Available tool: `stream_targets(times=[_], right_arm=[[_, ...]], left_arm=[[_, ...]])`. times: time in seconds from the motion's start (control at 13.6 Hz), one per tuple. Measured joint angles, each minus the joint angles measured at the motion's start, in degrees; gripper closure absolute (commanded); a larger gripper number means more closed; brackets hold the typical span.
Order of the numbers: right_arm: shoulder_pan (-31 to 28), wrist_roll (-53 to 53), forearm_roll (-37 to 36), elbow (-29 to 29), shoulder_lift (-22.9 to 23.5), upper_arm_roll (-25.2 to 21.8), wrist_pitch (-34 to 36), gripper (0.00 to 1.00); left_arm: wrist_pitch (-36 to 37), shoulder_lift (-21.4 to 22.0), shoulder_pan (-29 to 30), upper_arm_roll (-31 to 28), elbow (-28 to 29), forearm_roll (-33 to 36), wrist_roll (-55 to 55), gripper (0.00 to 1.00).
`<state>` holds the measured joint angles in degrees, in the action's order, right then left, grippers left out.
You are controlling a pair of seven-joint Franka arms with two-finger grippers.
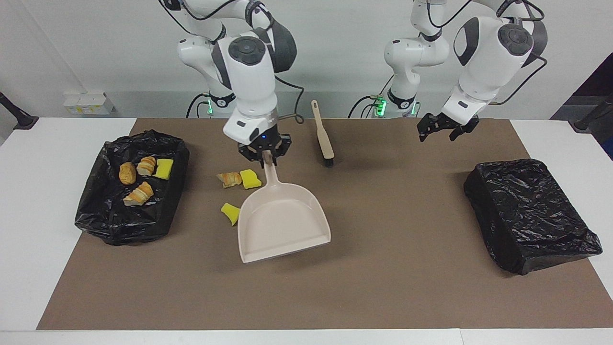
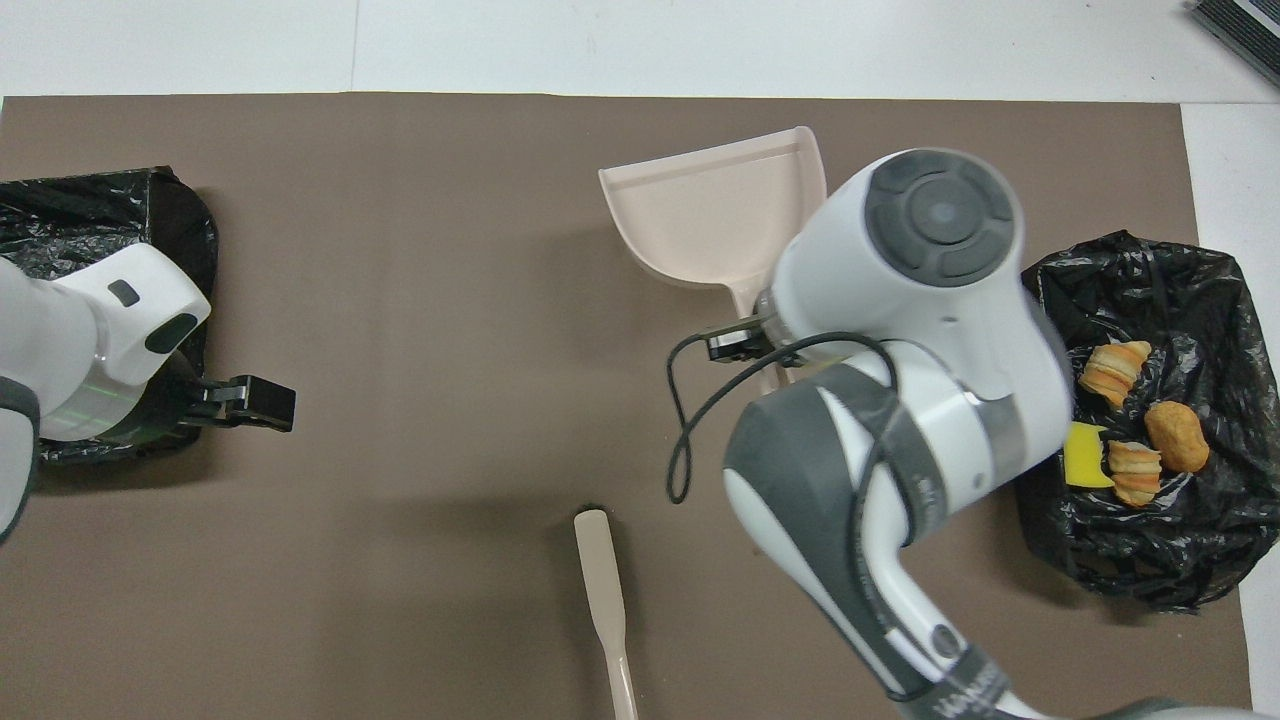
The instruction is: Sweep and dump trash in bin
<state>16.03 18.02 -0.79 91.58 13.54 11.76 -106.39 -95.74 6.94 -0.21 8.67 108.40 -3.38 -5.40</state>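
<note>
Right gripper [image 1: 264,152]: closed tight on handle of dustpan [image 1: 282,225], pan mouth pointing away from the robots, high above the mat, probably to be set down for another sweep. Just beside, toward the bin [image 1: 179,148]: three bits of trash [image 1: 231,213] on the mat, four more lying in the bin. Brush [image 1: 324,139] unheld at the other side. Left gripper [image 1: 443,129] wide open, empty, waiting above the mat. No obstacle between pan and bits.

We see a matt brown paper-like mat [image 1: 383,287] on a smooth white table [image 1: 28,230]. Both bins [image 1: 129,218] [image 1: 531,215] wear crinkled, glossy black plastic. The dustpan [image 1: 282,225] looks like smooth beige plastic, as does the brush [image 1: 323,134] handle. The arms' shells are glossy white.
</note>
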Motion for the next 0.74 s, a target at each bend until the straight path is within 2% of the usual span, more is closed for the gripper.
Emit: stream_targets(times=[0.22, 0.44, 0.74], right_arm=[[4.8, 5.2, 2.5, 0.7, 3.3, 0.0, -5.1, 1.00], [7.2, 10.3, 2.7, 2.7, 6.2, -0.1, -10.2, 1.00], [8.9, 15.4, 2.7, 3.0, 10.3, -0.1, -14.2, 1.00]], left_arm=[[2.9, -0.4, 1.0, 0.0, -5.2, 1.3, 3.4, 0.00], [5.7, -1.2, 2.5, 0.0, -10.2, 1.3, 3.7, 0.00], [8.7, -5.9, 3.6, 0.0, -17.5, 1.6, 4.1, 0.00]])
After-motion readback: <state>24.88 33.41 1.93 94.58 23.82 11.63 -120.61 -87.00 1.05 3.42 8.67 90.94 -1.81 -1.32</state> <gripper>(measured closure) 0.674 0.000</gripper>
